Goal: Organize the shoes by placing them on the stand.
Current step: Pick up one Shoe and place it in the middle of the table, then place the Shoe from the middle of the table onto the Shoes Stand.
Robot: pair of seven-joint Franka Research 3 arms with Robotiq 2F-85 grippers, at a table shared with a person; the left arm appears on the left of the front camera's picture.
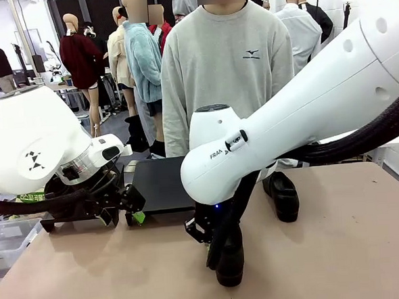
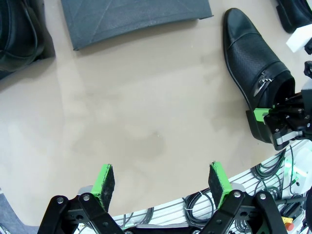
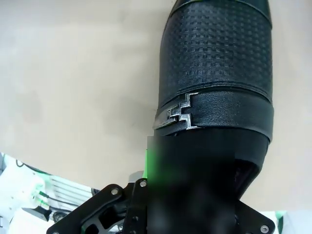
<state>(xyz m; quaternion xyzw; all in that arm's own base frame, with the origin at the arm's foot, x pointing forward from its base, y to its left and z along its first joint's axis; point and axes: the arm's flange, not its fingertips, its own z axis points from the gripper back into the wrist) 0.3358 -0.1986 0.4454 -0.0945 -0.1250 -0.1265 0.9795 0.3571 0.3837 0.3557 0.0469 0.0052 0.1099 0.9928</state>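
Right pincer (image 2: 267, 119): clamped on heel rim of shoe (image 2: 253, 63), which sits on tabletop (image 2: 146, 112).
Left pincer (image 2: 163, 183): jaws apart, empty; stand (image 2: 136, 19) at 12 o'clock.

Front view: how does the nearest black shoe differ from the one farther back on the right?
The near shoe is clamped at its opening by the right arm's fingers; the far shoe stands untouched. The near shoe sits close to the robot's edge, the far shoe nearer the person. Both are black and off the stand.
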